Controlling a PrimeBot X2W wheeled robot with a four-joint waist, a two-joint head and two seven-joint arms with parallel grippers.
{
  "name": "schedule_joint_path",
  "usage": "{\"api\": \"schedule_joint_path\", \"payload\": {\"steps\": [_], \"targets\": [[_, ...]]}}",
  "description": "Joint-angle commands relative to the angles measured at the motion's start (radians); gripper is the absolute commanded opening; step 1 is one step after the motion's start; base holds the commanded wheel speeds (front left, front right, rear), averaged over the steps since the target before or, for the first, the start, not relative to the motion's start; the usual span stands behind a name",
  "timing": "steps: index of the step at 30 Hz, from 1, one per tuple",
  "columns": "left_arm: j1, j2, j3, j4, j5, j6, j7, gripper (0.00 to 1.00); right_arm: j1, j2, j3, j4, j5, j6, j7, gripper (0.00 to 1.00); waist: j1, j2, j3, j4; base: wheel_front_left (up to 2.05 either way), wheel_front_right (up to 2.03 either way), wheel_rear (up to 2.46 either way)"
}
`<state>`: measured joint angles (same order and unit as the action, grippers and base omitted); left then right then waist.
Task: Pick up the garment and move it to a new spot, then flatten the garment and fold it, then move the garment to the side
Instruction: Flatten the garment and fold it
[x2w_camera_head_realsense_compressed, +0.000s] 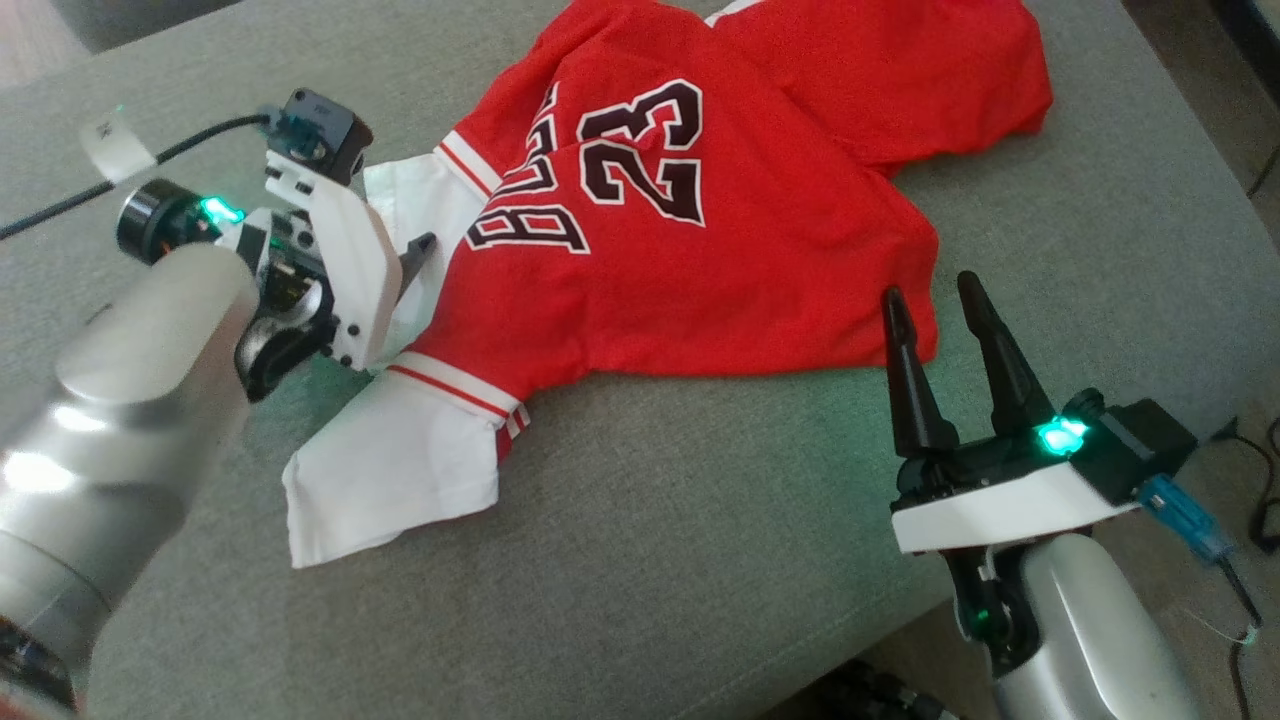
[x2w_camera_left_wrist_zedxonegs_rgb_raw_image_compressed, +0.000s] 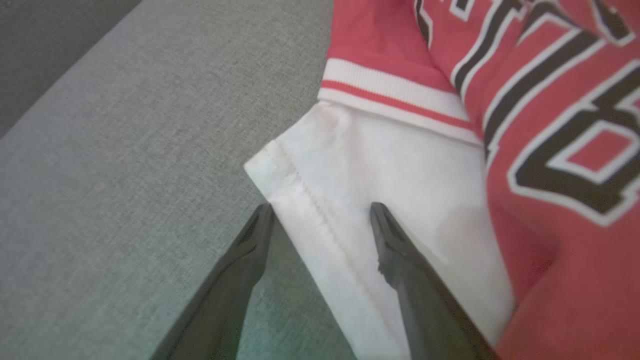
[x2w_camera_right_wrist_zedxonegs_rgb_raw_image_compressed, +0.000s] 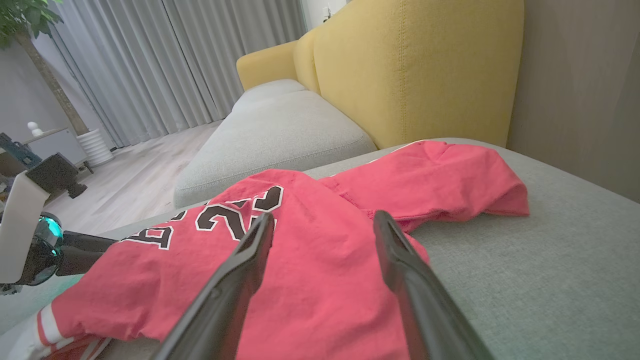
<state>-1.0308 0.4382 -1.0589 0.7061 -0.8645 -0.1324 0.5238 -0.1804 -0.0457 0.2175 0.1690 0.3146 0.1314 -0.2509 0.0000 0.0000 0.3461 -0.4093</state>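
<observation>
You are straddling the jersey's (x2w_camera_head_realsense_compressed: 700, 270) white sleeve (x2w_camera_left_wrist_zedxonegs_rgb_raw_image_compressed: 380, 165) with the open left gripper (x2w_camera_left_wrist_zedxonegs_rgb_raw_image_compressed: 320, 212), open right gripper (x2w_camera_head_realsense_compressed: 930, 290) at its edge; be seating deeper before closing.

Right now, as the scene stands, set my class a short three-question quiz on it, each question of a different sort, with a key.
1. True or false: the left gripper is shut on the white sleeve.
2. Which number is printed on the red shirt? A) 32 B) 23 C) 45
3. Fill in: the shirt lies on a grey ____.

Key
1. False: its jaws stand open, one finger beside the sleeve's hem and one over the sleeve.
2. B
3. cushion
</observation>
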Motion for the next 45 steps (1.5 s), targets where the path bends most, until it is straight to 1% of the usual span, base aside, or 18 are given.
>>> {"api": "schedule_joint_path", "payload": {"steps": [1,5,9,10,11,12,15,18,24,27,30,38,42,45], "targets": [[-0.064,0.040,-0.001,-0.003,-0.010,0.002,0.025,1.00,-0.028,-0.005,0.016,-0.040,0.013,-0.001,-0.011,1.00,0.0000,0.0000,0.009,-0.009,0.00,0.00,0.00],[-0.075,0.047,-0.039,0.009,-0.017,0.002,0.057,1.00,-0.027,-0.005,0.017,-0.044,0.020,-0.001,-0.011,1.00,0.0000,0.0000,0.014,-0.013,0.00,0.00,0.00],[-0.078,0.051,-0.075,0.012,-0.059,0.002,0.123,1.00,-0.026,-0.005,0.014,-0.048,0.023,-0.001,-0.011,1.00,0.0000,0.0000,0.015,-0.014,0.00,0.00,0.00],[-0.078,0.053,-0.082,0.010,-0.072,0.002,0.141,0.77,-0.026,-0.005,0.012,-0.049,0.023,-0.001,-0.011,1.00,0.0000,0.0000,0.014,-0.013,0.00,0.00,0.00],[-0.081,0.055,-0.086,0.007,-0.082,0.002,0.152,0.16,-0.025,-0.005,0.010,-0.049,0.023,-0.001,-0.011,1.00,0.0000,0.0000,0.012,-0.011,0.00,0.00,0.00],[-0.085,0.058,-0.088,0.008,-0.089,0.002,0.156,0.00,-0.025,-0.005,0.007,-0.049,0.023,-0.001,-0.011,1.00,0.0000,0.0000,0.011,-0.009,0.00,0.00,0.00],[-0.102,0.067,-0.092,0.016,-0.083,0.002,0.133,0.00,-0.026,-0.005,0.001,-0.047,0.018,-0.001,-0.011,1.00,0.0000,0.0000,0.005,0.000,0.00,0.00,0.00],[-0.124,0.069,-0.085,0.038,-0.053,0.004,0.054,0.00,-0.027,-0.005,-0.003,-0.047,0.011,-0.001,-0.011,1.00,0.0000,0.0000,-0.003,0.011,0.00,0.00,0.00],[-0.176,0.048,-0.060,0.110,0.006,0.048,-0.130,0.00,-0.025,-0.005,-0.001,-0.042,-0.002,-0.001,-0.011,1.00,0.0000,0.0000,-0.022,0.041,0.00,0.00,0.00],[-0.202,0.034,-0.040,0.150,0.018,0.073,-0.212,0.00,-0.024,-0.005,0.000,-0.039,-0.007,-0.001,-0.011,1.00,0.0000,0.0000,-0.032,0.056,0.00,0.00,0.00],[-0.228,0.023,-0.020,0.187,0.022,0.088,-0.279,0.00,-0.024,-0.005,0.001,-0.036,-0.011,-0.001,-0.011,1.00,0.0000,0.0000,-0.039,0.069,0.00,0.00,0.00],[-0.288,-0.001,-0.007,0.275,0.047,0.102,-0.394,0.00,-0.020,-0.005,0.011,-0.028,-0.010,-0.001,-0.011,1.00,0.0000,0.0000,-0.056,0.094,0.00,0.00,0.00],[-0.319,-0.008,-0.006,0.311,0.075,0.142,-0.478,0.00,-0.022,-0.004,0.018,-0.027,-0.007,-0.001,-0.011,1.00,0.0000,0.0000,-0.057,0.097,0.00,0.00,0.00],[-0.351,-0.016,0.014,0.329,0.088,0.190,-0.582,0.00,-0.026,-0.004,0.024,-0.028,-0.006,-0.001,-0.011,1.00,0.0000,0.0000,-0.052,0.093,0.00,0.00,0.00]]}}
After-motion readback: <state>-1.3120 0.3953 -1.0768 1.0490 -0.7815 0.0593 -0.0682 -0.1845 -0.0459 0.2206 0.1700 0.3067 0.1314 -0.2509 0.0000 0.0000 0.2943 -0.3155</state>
